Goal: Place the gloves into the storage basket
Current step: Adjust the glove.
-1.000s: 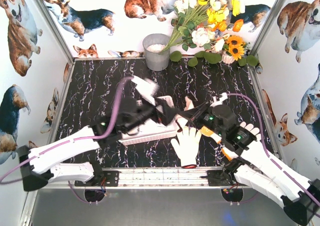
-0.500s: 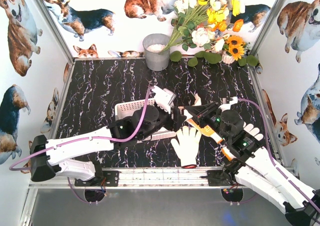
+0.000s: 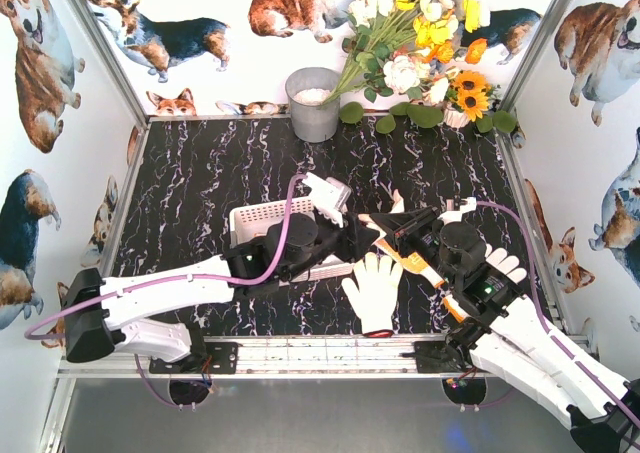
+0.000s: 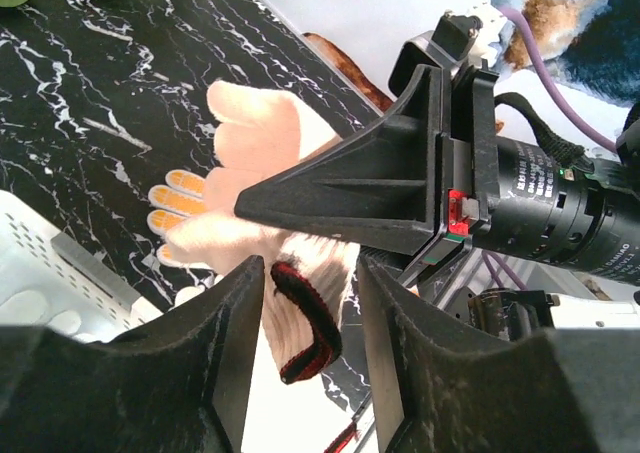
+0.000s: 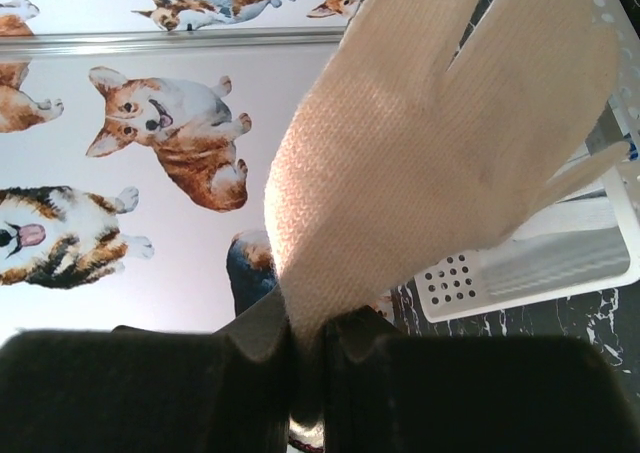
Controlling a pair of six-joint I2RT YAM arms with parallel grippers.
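Cream knit fabric of the held glove (image 5: 430, 143) is clamped between the right fingers (image 5: 230, 368), which are pressed together on it near the cuff. The glove's finger end stands up out of the grip in the right wrist view. Seen from above, the right fingers (image 3: 398, 229) point toward the left arm. They carry this glove (image 3: 393, 203) above the counter (image 3: 200, 173), just beside the right end of the storage basket (image 3: 262, 216).

Left fingers (image 4: 215, 358) are apart. In the left wrist view, the red-trimmed cuff (image 4: 300, 323) of the held glove (image 4: 255, 138) hangs in the gap between them. Contact with either finger cannot be confirmed. From above, the left fingers (image 3: 345, 241) sit opposite the right fingers, nearly tip to tip.

The storage basket is white and perforated, rests on the counter, and is partly covered by the left arm. Its contents cannot be made out.

Other items on the counter:
- Flat cream glove (image 3: 375, 285), near the front edge.
- Yellow glove (image 3: 412, 262), partly under the right arm.
- Third cream glove (image 3: 500, 263), at the far side of the right arm.
- Grey bucket (image 3: 313, 103), at the back, beside the flowers (image 3: 420, 43).
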